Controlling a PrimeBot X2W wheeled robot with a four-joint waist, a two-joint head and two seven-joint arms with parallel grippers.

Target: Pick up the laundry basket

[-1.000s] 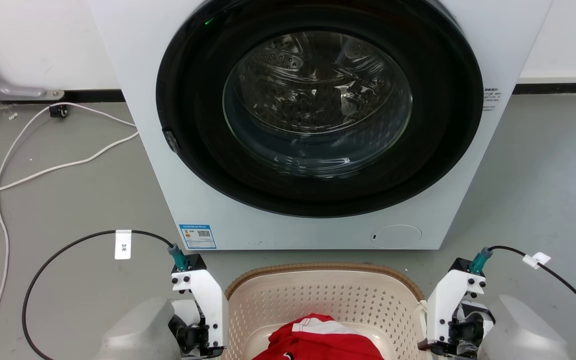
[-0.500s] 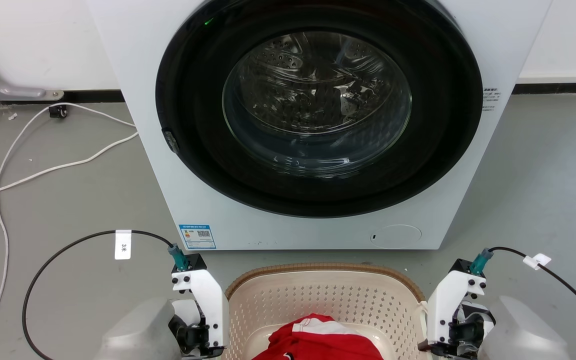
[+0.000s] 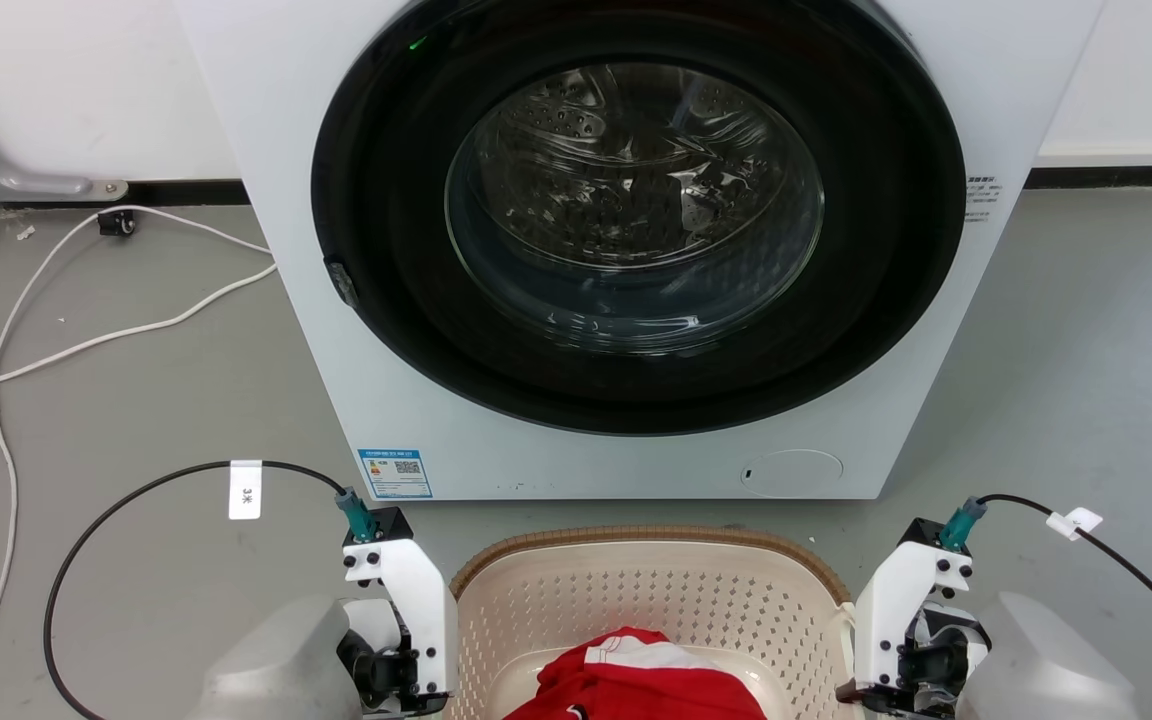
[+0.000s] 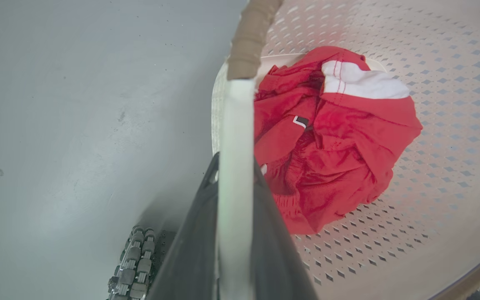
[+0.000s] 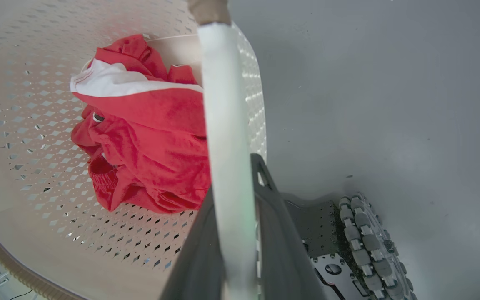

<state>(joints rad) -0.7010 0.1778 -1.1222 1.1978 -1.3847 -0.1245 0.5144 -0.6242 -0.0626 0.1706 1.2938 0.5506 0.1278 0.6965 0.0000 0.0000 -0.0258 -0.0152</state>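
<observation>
The left hand [image 4: 233, 166] is closed on one white loop handle [image 4: 236, 112], low centre of its frame; the right hand [image 5: 233, 179] grips the other handle [image 5: 219, 83] likewise. The laundry basket [image 3: 636, 590] lies bottom centre, before the washer [image 3: 636, 250], a red garment [image 4: 340, 137] inside. Grasp seems made; next comes a level, two-armed lift. The basket's near half is cut off; its base cannot be seen.
</observation>
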